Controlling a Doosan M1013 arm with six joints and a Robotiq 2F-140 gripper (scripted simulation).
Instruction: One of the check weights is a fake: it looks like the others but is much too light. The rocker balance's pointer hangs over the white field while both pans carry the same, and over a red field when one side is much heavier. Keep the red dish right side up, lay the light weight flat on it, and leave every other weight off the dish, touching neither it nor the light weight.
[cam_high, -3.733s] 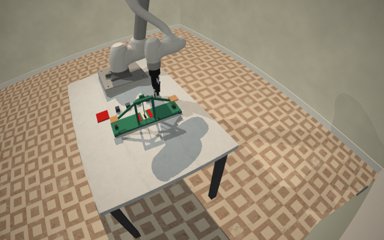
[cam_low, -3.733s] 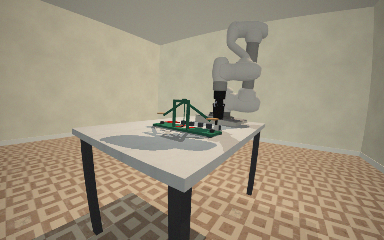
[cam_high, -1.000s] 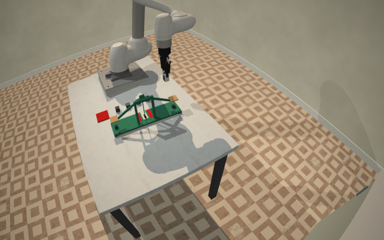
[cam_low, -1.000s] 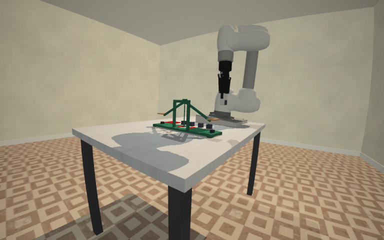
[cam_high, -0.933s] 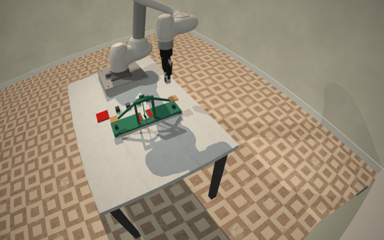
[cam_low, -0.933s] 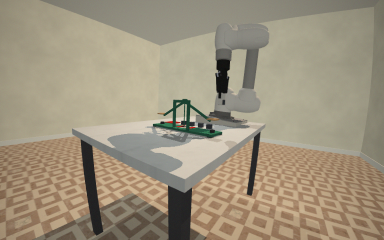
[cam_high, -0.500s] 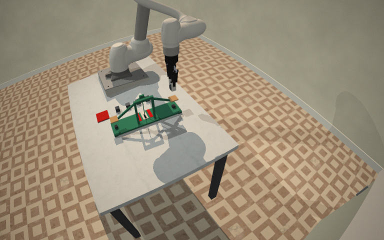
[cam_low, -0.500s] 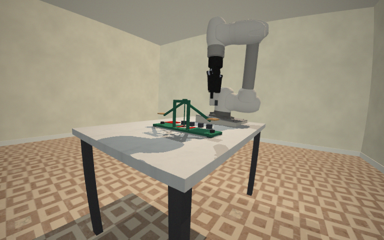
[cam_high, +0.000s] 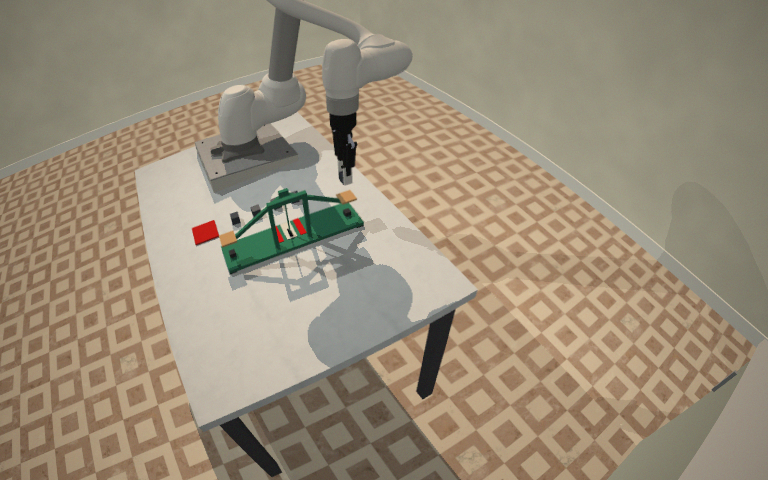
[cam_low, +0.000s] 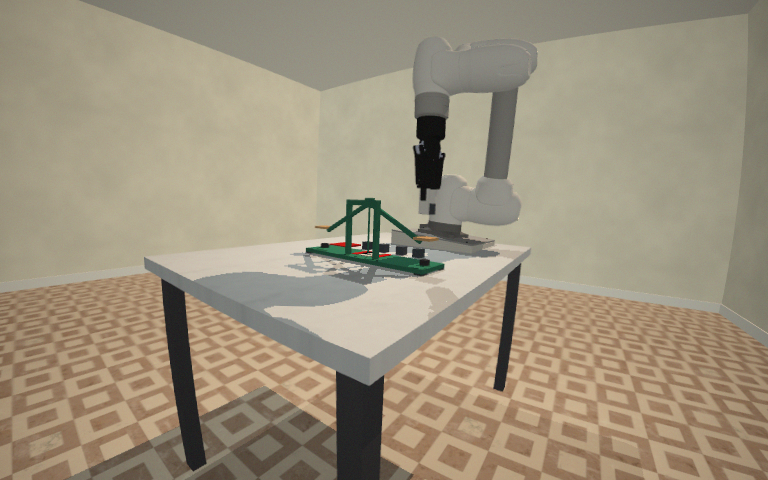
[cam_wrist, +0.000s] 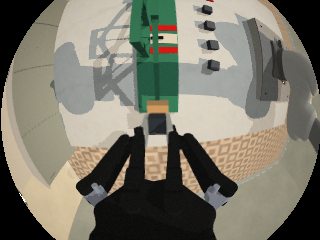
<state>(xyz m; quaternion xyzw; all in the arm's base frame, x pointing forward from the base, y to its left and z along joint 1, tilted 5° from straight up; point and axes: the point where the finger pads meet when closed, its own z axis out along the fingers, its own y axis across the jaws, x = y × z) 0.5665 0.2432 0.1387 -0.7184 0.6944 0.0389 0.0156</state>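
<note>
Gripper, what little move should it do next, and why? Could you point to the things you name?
I think the gripper (cam_high: 345, 177) (cam_low: 427, 208) (cam_wrist: 157, 120) should ease the dark weight (cam_low: 432, 208) (cam_wrist: 157, 123) squarely over the nearby tan pan (cam_high: 346, 196) (cam_low: 425, 238) (cam_wrist: 158, 106). It's held above pan height, and the wrist view shows it by the pan's edge. The pan has no weight on it.
</note>
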